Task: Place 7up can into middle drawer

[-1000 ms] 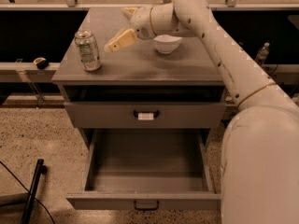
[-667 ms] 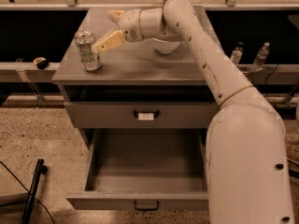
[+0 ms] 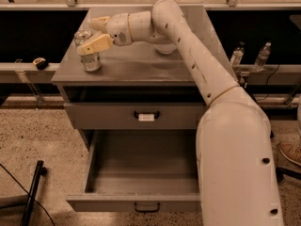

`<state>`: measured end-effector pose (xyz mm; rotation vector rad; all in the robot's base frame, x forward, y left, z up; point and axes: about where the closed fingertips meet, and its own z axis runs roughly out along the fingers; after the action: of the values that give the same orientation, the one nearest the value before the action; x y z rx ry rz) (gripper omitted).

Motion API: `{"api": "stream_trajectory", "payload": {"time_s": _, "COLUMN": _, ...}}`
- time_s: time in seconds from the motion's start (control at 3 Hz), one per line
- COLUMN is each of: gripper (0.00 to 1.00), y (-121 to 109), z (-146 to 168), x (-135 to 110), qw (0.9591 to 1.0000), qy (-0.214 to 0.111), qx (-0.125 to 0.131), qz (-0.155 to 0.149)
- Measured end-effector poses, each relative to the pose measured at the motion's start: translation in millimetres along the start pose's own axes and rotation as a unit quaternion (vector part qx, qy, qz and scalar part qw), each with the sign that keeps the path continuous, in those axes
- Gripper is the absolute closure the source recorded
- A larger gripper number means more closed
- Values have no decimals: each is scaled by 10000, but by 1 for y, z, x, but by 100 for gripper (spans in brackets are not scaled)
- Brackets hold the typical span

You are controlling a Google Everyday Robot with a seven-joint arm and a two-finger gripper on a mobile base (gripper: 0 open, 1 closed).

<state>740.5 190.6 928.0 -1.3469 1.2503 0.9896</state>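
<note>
While the small silvery 7up can (image 3: 90, 60) stands upright near the left front of the grey cabinet top (image 3: 141, 67), the gripper (image 3: 87, 36) straddles its upper part.
The two pale yellow fingers (image 3: 96, 43) are spread apart, one before and one behind the can; contact cannot be confirmed. Below, the wide grey middle drawer (image 3: 141, 171) is pulled out; the white-tagged drawer (image 3: 108, 117) above it is closed.

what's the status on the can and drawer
Gripper at the can on the cabinet top, jaws open either side. Can upright, not lifted. Drawer below pulled open, nothing seen in the way.
</note>
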Motion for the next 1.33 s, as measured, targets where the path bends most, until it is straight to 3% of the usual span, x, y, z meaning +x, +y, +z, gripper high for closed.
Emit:
{"api": "stream_trajectory", "payload": {"time_s": 0.33, "gripper": 42, "y": 12, "z": 16, "x": 11, "qw": 9994, "qy": 67, "qx": -219, "qz": 256}}
{"api": "stream_trajectory", "payload": {"time_s": 0.67, "gripper": 73, "y": 24, "z": 21, "x": 1, "qw": 9989, "qy": -45, "qx": -400, "qz": 251}}
{"api": "stream_trajectory", "payload": {"time_s": 1.0, "gripper": 96, "y": 46, "z": -14, "x": -21, "qw": 9988, "qy": -198, "qx": -381, "qz": -228}}
{"api": "stream_trajectory", "payload": {"time_s": 1.33, "gripper": 100, "y": 81, "z": -56, "x": -73, "qw": 9953, "qy": -473, "qx": -29, "qz": -840}}
